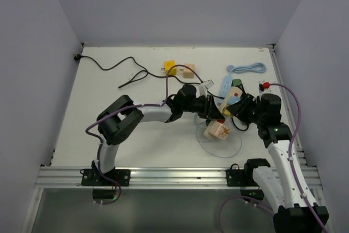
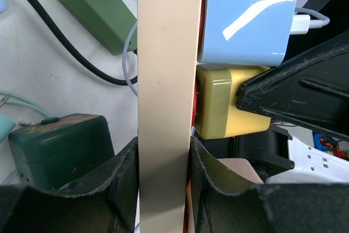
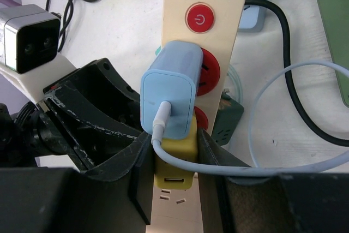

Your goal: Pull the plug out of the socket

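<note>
A beige power strip (image 2: pixel 166 80) with red outlets and a red button (image 3: pixel 199 17) carries a light blue plug cube (image 3: pixel 169 91) with a white cable, and right below it a yellow plug cube (image 3: pixel 175 174). My left gripper (image 2: pixel 163 162) is shut on the beige strip's body. My right gripper (image 3: pixel 174 162) is shut on the yellow plug's sides. In the top view both grippers meet at the strip (image 1: pixel 234 102), right of centre. A dark green power strip (image 2: pixel 92 9) lies beside it on the table, also seen in the right wrist view (image 3: pixel 332 20); no plug shows in it.
A dark green cube (image 2: pixel 54 145) sits under the beige strip. A beige cube (image 1: pixel 216 130) is plugged into the front end of that strip, and yellow (image 1: pixel 169 67) and beige (image 1: pixel 188 70) cubes lie at the back of the table. There are also a light blue strip (image 1: pixel 223 87), a blue cable coil (image 1: pixel 248 69) and a black cord (image 1: pixel 109 66).
</note>
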`<state>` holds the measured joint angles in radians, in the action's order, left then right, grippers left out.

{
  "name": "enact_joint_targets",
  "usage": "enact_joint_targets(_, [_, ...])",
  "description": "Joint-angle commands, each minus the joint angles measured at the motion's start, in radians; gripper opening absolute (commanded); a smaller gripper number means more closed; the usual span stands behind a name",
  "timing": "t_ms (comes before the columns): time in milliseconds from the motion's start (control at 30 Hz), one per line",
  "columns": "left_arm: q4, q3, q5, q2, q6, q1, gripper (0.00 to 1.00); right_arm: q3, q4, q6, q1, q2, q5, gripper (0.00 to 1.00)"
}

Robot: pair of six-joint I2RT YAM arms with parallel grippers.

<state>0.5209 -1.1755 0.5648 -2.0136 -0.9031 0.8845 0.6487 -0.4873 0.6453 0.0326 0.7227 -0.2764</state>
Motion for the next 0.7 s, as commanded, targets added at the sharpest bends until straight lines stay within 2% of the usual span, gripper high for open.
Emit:
enact_joint_targets(0, [-0.06, 0.002, -0.109, 0.016, 0.016, -0.084, 0.0, 0.052, 0.07, -0.033, -0.028, -0.003, -0.006, 0.0])
enact_joint_targets(200, [-0.316, -0.113, -0.323, 0.003, 0.16, -0.033, 0.0, 0.091, 0.032, -0.038, -0.022, 0.026, 0.04, 0.0])
enact_joint_targets(400, [-0.468, -0.229, -0.472, -0.034, 0.246, 0.031, 0.0, 0.152, -0.022, -0.045, 0.013, 0.079, 0.109, 0.0])
enact_joint_targets(533, [-0.516, -0.28, -0.514, -0.065, 0.266, 0.057, 0.0, 0.18, -0.04, -0.039, 0.09, 0.116, 0.187, 0.0])
enact_joint_targets(667, [-0.564, -0.299, -0.529, -0.088, 0.28, 0.062, 0.0, 0.216, -0.085, -0.045, 0.113, 0.13, 0.229, 0.0])
